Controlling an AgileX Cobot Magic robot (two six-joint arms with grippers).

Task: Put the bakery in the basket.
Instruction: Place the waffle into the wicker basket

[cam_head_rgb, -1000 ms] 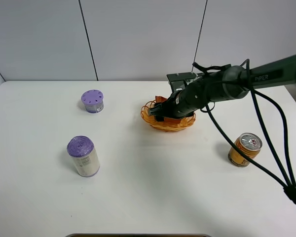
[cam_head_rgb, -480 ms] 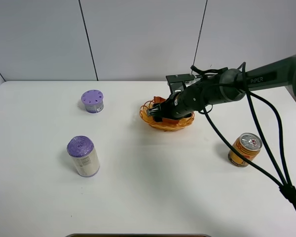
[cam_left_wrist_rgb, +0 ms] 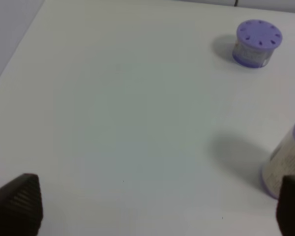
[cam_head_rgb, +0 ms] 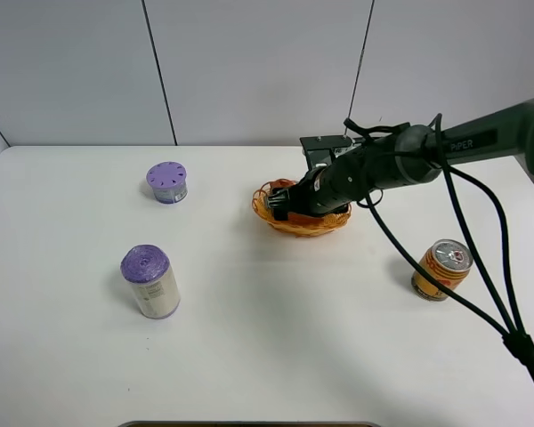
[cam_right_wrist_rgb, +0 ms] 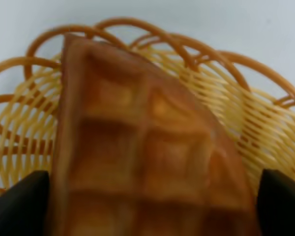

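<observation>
Right gripper (cam_head_rgb: 282, 203) has dropped lower since a second ago; orange-brown grid-topped waffle wedge (cam_right_wrist_rgb: 142, 147), clasped at both edges, now sits inside the orange-yellow woven wicker basket (cam_head_rgb: 294, 228), frame centre; release judged due. Left gripper (cam_left_wrist_rgb: 157, 206) spread wide, empty.

- A robotics lab bench, laid out for testing.
- A plain white tabletop (cam_head_rgb: 276, 338) meets pale grey wall panels (cam_head_rgb: 258, 71) at its far edge, and dark seams split the panels.
- A dark robot arm (cam_head_rgb: 481, 136) lettered "PIPER" reaches in from the right edge, trailing loose black cables (cam_head_rgb: 519, 343).
- Unrelated props stand well apart like test pieces:
  - a purple-lidded tub (cam_head_rgb: 166, 182) toward the far left corner
  - a purple-topped cylinder (cam_head_rgb: 149, 281) near the left edge
  - a gold can (cam_head_rgb: 442, 269) near the right edge
  - a wicker basket (cam_head_rgb: 303, 227) and a waffle pastry (cam_right_wrist_rgb: 147, 147) toward the middle of the far edge
</observation>
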